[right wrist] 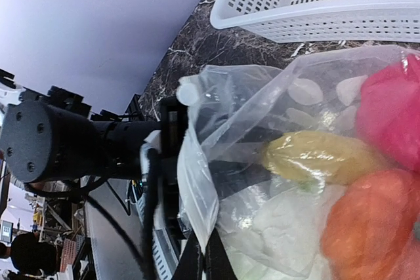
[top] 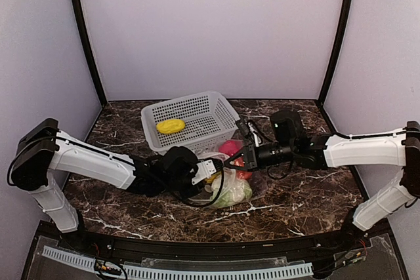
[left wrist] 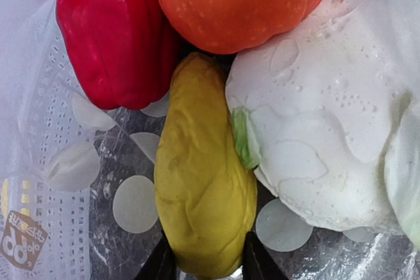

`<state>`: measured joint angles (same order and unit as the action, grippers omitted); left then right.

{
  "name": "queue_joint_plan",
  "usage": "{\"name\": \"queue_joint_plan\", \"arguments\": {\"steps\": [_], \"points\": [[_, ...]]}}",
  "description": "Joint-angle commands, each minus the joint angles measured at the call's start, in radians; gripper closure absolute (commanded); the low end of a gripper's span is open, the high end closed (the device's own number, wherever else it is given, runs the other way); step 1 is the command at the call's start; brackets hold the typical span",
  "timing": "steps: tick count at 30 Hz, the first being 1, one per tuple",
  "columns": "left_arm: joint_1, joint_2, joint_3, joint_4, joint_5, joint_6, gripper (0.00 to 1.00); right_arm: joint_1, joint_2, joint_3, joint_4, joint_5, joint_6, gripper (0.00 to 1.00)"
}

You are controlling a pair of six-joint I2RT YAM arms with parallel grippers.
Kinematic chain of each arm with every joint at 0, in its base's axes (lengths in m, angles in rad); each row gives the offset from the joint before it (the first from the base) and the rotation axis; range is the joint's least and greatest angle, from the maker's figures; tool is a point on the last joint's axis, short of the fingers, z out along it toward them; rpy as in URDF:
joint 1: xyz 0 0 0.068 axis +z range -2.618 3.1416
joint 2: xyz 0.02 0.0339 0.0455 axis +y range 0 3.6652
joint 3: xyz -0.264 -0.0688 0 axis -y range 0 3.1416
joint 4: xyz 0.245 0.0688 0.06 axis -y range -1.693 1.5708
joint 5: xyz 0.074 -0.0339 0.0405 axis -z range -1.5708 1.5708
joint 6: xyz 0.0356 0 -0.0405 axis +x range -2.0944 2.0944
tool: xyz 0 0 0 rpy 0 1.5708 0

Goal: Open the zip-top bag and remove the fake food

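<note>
Done: the zip-top bag [top: 231, 185] is open at the mouth, and one oval yellow piece [top: 170, 126] lies in the white perforated basket [top: 197, 106].
Left to do: most of the job, by my reckoning. The long yellow piece [left wrist: 203, 181], red pepper [left wrist: 115, 37], orange piece [left wrist: 236, 1] and pale leafy piece [left wrist: 315, 129] are all inside the bag. No grapes seen.
Bag location: on the dark marble table [top: 295, 195], just in front of the basket, between the two arms.
Left gripper [left wrist: 209, 263]: inside the bag's mouth, fingers against both sides of the long yellow piece's near end. It looks like a pinch.
Right gripper [right wrist: 203, 260]: pressed together on a fold of the bag's film at the rim, holding the mouth up.
Bag heading: mouth turned toward the left arm.
Long axis: the long yellow piece runs straight away from the left gripper, its far tip tucked under the orange piece and red pepper.
</note>
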<state>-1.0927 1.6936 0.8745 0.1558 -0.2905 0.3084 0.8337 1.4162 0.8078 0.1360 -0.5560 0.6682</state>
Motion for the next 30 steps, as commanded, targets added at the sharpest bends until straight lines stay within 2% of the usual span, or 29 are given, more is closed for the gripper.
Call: {"name": "queue_joint_plan", "arguments": {"steps": [1,6,11,16,23,30], "points": [[-0.031,-0.117,0.004,-0.094,0.076,-0.024,0.84,-0.003,0.026,0.013,-0.003,0.042,0.004,1.00],[-0.056,-0.134,0.114,-0.290,0.095,-0.082,0.81,-0.002,0.054,0.032,0.017,0.032,0.009,1.00],[-0.102,-0.096,0.253,-0.414,0.085,-0.141,0.79,0.001,0.077,0.057,0.022,0.018,0.009,1.00],[-0.109,-0.035,0.373,-0.577,0.007,-0.235,0.78,0.002,0.072,0.067,0.014,0.016,0.004,1.00],[-0.113,-0.120,0.317,-0.629,0.001,-0.209,0.79,-0.001,0.049,0.049,-0.011,0.042,-0.007,1.00],[-0.113,-0.269,0.191,-0.608,0.013,-0.230,0.89,-0.005,0.045,0.032,-0.004,0.042,-0.006,1.00]]}}
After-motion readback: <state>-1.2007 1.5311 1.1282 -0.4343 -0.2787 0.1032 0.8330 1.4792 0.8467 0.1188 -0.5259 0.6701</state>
